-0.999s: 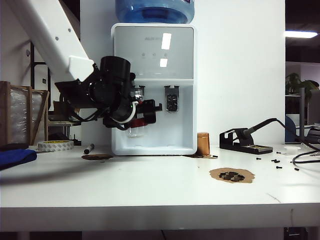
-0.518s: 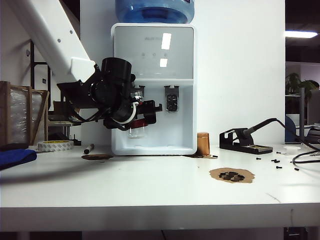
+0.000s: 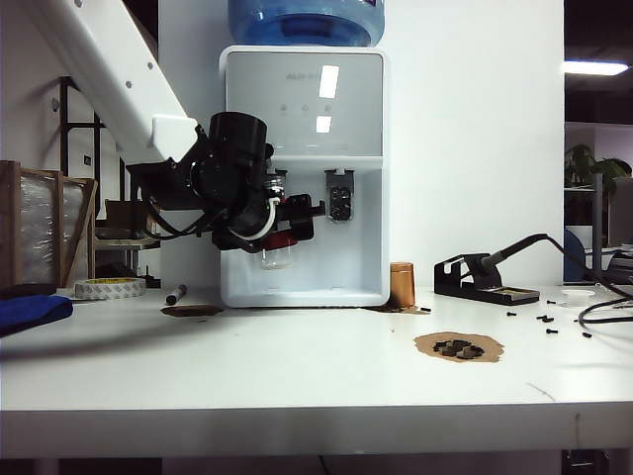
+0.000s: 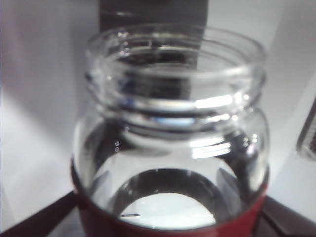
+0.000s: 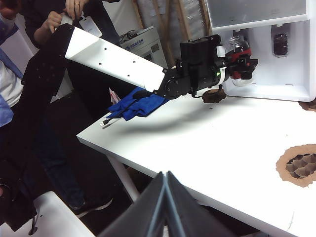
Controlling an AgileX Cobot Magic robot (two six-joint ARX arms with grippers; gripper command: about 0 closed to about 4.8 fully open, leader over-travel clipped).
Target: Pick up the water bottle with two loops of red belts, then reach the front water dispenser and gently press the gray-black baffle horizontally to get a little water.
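The water bottle (image 3: 278,251), clear with a red band, hangs in my left gripper (image 3: 287,224), which is shut on its body in front of the white water dispenser (image 3: 358,148). In the left wrist view the bottle's open mouth (image 4: 175,64) fills the frame, the red band (image 4: 173,231) sits low, and a dark finger (image 4: 34,223) shows beside it. The gray-black baffle (image 4: 153,12) stands just behind the mouth; I cannot tell whether they touch. My right gripper (image 5: 166,197) hangs shut off the table's near edge and looks across at the bottle (image 5: 239,53).
The dispenser's right lever (image 3: 339,195) is beside the bottle. A brown cylinder (image 3: 402,285), a soldering stand (image 3: 485,279), a cardboard piece (image 3: 458,346) and loose screws lie to the right. A tape roll (image 3: 110,288), marker (image 3: 176,294) and blue cloth (image 3: 30,312) lie left.
My left arm has carried the bottle slightly up and to the right, closer in under the dispenser's left lever. The right gripper has stayed put.
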